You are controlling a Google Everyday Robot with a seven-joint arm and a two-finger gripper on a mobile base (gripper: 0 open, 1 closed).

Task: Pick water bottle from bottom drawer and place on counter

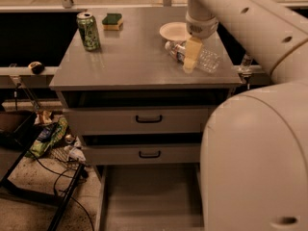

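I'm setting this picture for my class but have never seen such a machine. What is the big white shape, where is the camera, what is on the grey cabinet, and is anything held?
The big white shape at the right is the robot's body; its white arm reaches across the top of the picture. The single camera looks down on the cabinet from above; its mounting is not shown. The arm ends in the hand, low over the counter, right at the water bottle, which lies on its side beside a white plate. Whether the hand grips it cannot be told. Farther left are a green can and a sponge. Below, the bottom drawer is pulled out.
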